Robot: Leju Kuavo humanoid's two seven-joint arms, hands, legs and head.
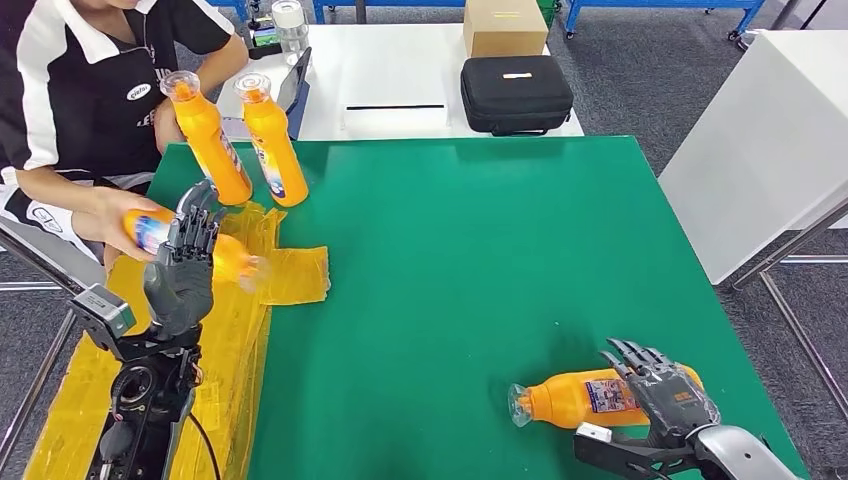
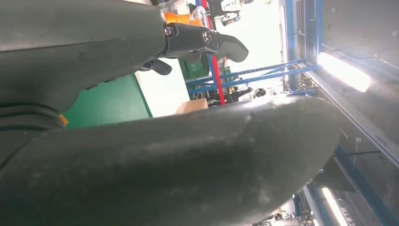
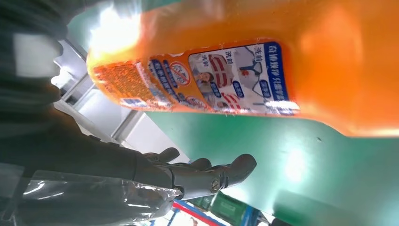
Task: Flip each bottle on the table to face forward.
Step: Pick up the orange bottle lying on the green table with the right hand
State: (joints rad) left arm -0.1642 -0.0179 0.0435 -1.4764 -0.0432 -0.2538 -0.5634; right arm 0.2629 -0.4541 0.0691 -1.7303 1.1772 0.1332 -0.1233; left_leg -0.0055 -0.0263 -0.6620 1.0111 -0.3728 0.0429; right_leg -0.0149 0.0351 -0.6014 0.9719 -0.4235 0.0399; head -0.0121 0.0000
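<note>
Four orange bottles show in head view: two upright ones (image 1: 207, 140) (image 1: 271, 140) w/ clear caps at the green table's (image 1: 500, 260) far-left corner, approx 11 o'clock; one lying bottle (image 1: 190, 250) at 9 o'clock over crumpled yellow sheet (image 1: 285, 270); one lying near bottle (image 1: 590, 397) at 5 o'clock, cap pointing to 9. Label on near bottle is blue/white w/ small pics; right wrist view shows it (image 3: 226, 75) close up, Chinese print incl. "洗前", rest too small to read. Left hand (image 1: 185, 265) is raised w/ fingers laid over the 9 o'clock bottle; a person's hand (image 1: 115, 222) holds that bottle's base end, and robot hand is open, not clamped. Left wrist view gives mostly the grey thumb (image 2: 188, 165), dark fingers (image 2: 207, 40), a bit of orange beyond. Right hand (image 1: 665, 390) rests over near bottle's base end, fingers spread apart, none wrapped around it; right wrist view shows fingers (image 3: 207, 172) apart from the bottle body. Person's shirt badge unreadable. Behind table at 12: black case (image 1: 516, 93), cardboard box (image 1: 505, 27).
</note>
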